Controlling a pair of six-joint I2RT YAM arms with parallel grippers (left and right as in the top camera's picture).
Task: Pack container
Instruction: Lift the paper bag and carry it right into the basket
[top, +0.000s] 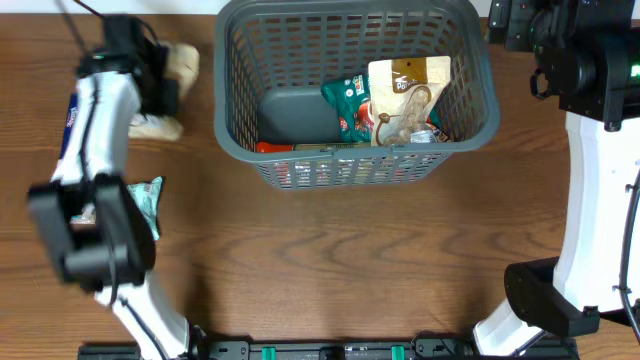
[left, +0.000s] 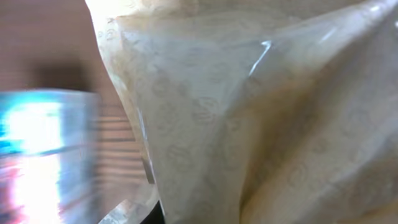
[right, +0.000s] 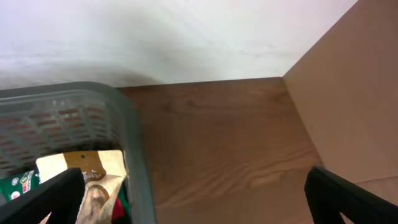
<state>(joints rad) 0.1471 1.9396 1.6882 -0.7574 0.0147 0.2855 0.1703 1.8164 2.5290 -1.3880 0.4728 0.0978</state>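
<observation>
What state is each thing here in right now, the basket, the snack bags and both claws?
container: upright, partly filled, not full.
tan pack: inside the container, atop others.
green pack: inside the container, beside it.
cream pack: outside, left of the container, at the left gripper.
teal pack: on the table, partly under the left arm.
left gripper: closed on the cream pack.
right gripper: open, empty.

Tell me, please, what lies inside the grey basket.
The basket holds a beige pouch lying partly over a green packet. Whatever lies beneath those two is mostly covered.
</observation>
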